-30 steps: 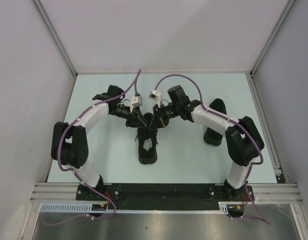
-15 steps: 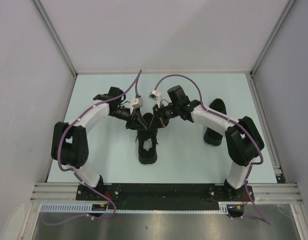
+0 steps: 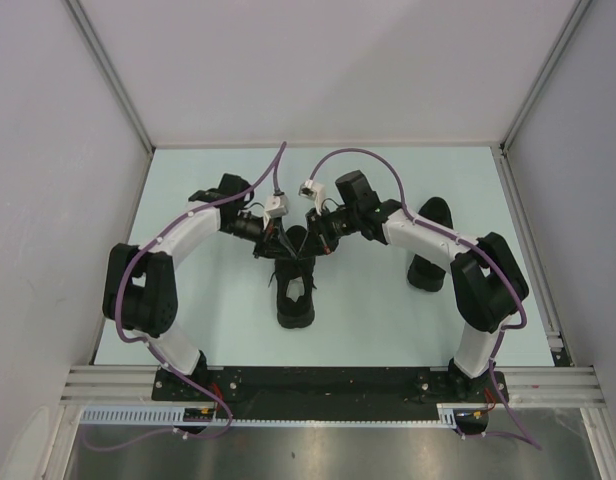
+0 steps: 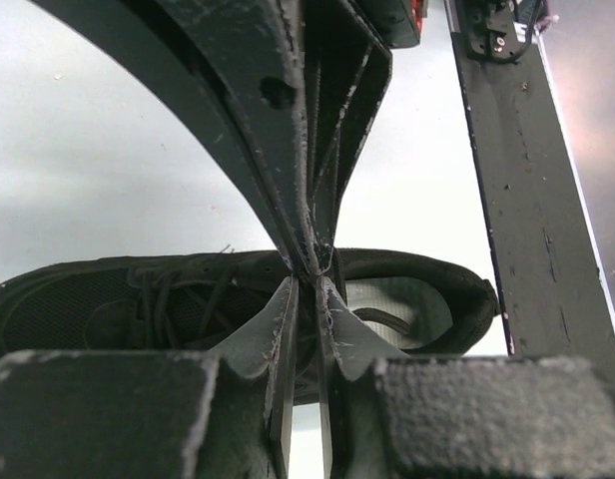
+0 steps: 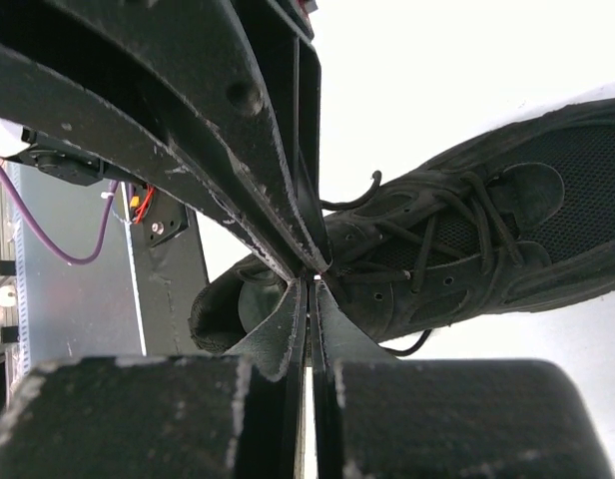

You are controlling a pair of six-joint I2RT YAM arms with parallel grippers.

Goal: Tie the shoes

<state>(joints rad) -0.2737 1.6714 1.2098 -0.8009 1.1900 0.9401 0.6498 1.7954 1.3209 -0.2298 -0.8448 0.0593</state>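
Black sneaker lies between both grippers. Left gripper tips meet over its laces; any lace held cannot be told. Right gripper fully closed

I see my right hand pinched shut over the black sneaker on the white bench.
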